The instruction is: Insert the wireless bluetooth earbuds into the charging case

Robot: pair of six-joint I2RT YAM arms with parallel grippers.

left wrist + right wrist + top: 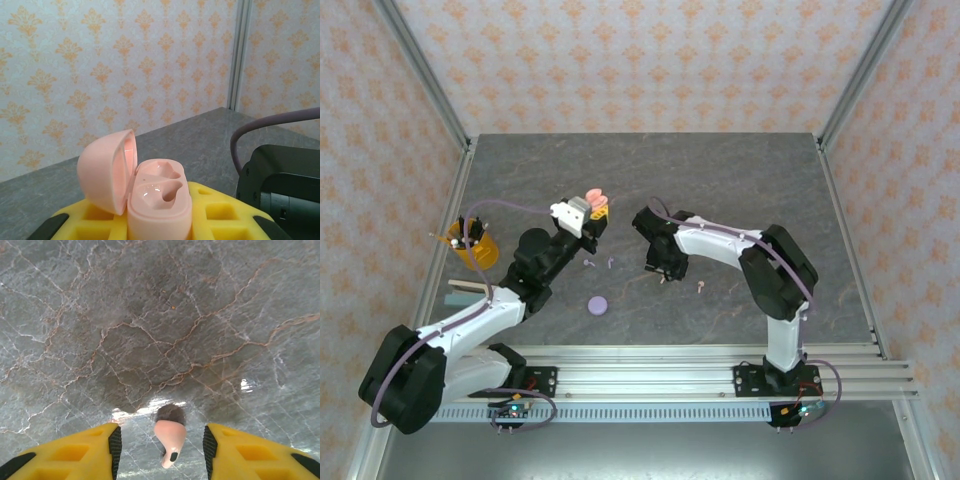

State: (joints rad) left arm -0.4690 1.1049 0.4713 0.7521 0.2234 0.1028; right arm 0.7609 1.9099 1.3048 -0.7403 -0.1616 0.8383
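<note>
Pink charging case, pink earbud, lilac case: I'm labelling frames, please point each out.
pink charging case (pixel 160 217), left wrist view, front of its lower shell.
pink earbud (pixel 170 435), right wrist view, its pink body.
lilac case (pixel 597 305), top external view, middle of its top.

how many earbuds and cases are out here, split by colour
pink earbuds: 2
lilac earbuds: 2
pink case: 1
lilac case: 1
total: 6
</note>
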